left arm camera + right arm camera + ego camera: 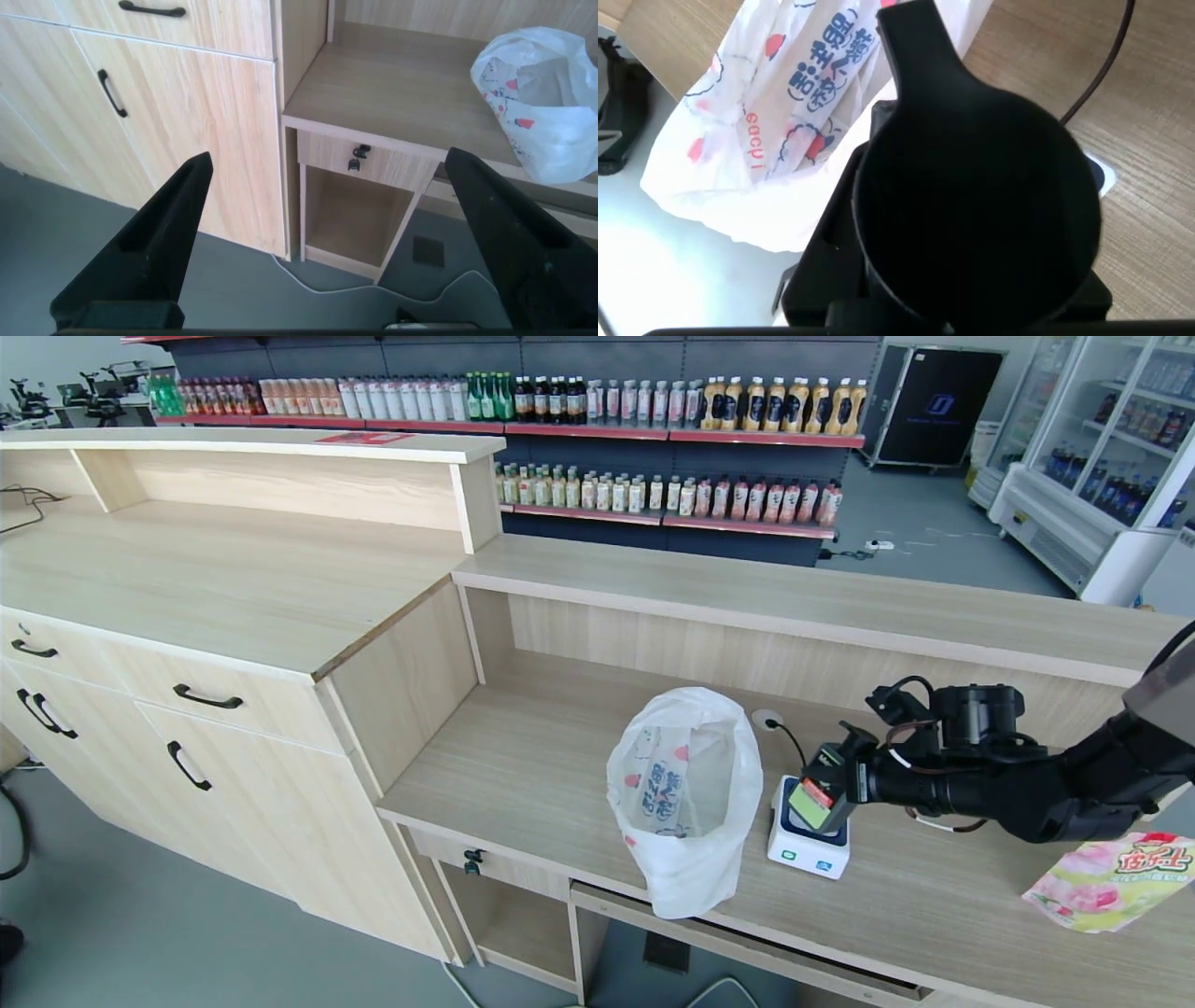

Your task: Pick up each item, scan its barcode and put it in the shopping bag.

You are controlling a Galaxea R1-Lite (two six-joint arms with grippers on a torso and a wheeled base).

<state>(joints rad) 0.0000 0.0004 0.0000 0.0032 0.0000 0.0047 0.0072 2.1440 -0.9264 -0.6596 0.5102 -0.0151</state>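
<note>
Right gripper (825,795) is clamped on a small black item with a green and red label held over the white box scanner (810,851), presumably for barcode reading. A white plastic shopping bag (684,803) is stood open just beside.

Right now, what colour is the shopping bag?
The shopping bag is white with red-blue print; head view.

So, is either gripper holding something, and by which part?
The right gripper holds a small black item with a green and red label over the scanner; the place of the hold is hidden. The left gripper is open, empty.
</note>
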